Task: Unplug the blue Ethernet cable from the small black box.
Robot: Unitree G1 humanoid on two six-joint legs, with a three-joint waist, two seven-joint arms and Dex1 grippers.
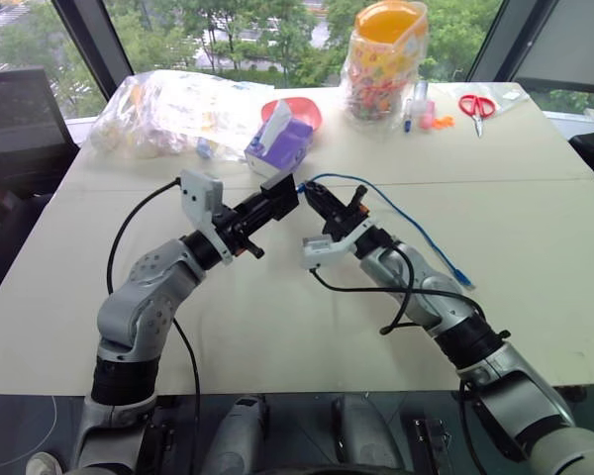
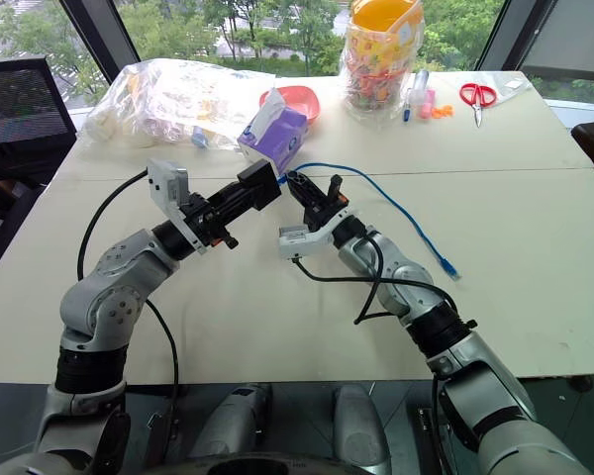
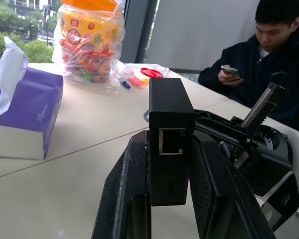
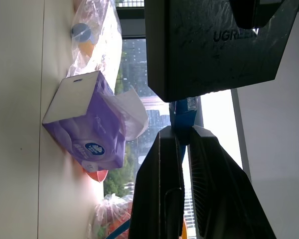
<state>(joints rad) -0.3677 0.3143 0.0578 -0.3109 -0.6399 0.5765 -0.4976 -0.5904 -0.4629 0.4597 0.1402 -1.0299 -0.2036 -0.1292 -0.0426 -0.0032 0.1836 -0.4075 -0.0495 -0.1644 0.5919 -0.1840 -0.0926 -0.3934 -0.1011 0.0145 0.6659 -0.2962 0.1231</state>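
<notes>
The small black box [image 3: 170, 144] hangs mid-frame above the bench [image 1: 535, 247], clamped in the left hand [image 1: 280, 195]; the right hand [image 4: 185, 144] is pinched shut on the blue Ethernet cable [image 1: 416, 233] at its plug. I'd pull straight apart, no twisting

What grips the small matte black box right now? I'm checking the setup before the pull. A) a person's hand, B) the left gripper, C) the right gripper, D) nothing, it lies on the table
B: in the left wrist view the left gripper has its two black fingers clamped on both sides of the small matte black box.
</notes>
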